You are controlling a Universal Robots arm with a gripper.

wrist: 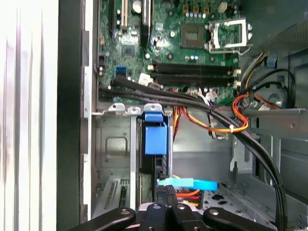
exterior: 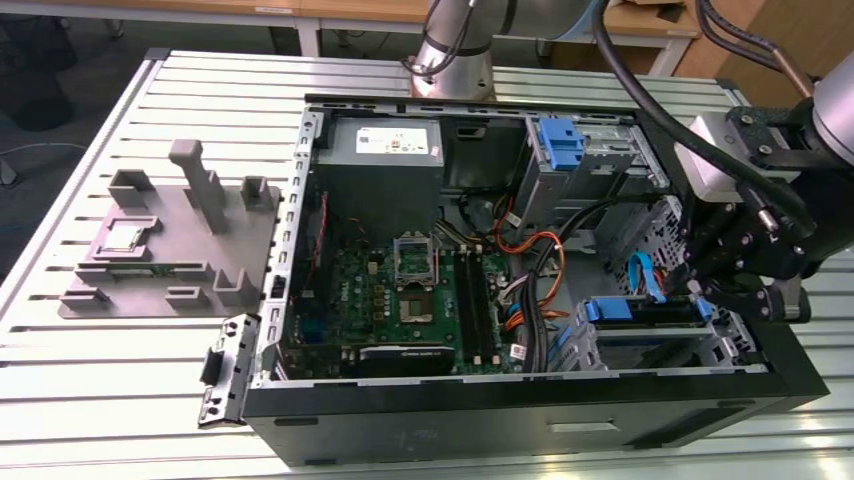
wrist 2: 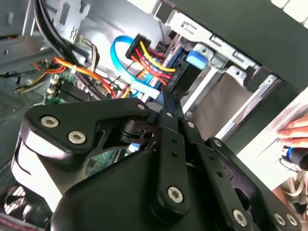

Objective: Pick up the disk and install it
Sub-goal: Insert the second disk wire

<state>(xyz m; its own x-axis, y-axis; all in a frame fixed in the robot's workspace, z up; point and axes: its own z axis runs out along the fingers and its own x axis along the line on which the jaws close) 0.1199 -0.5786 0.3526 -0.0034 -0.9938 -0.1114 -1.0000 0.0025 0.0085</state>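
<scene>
Exterior view: gripper (exterior: 742, 290), fingers closed together, sits beside the disk (exterior: 646, 311) seated in the computer case's (exterior: 534, 420) corner drive bay.

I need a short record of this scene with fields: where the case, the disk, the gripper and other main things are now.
table: slatted metal, bears everything
computer case: lying on its side, open, motherboard exposed
disk: its blue frame sits in the drive bay at the exterior view's right end of the case
gripper: inside the case, right at the disk's bay
grey fixture: on the table, at the exterior view's left of the case
hand: a person's, outside the case
</scene>
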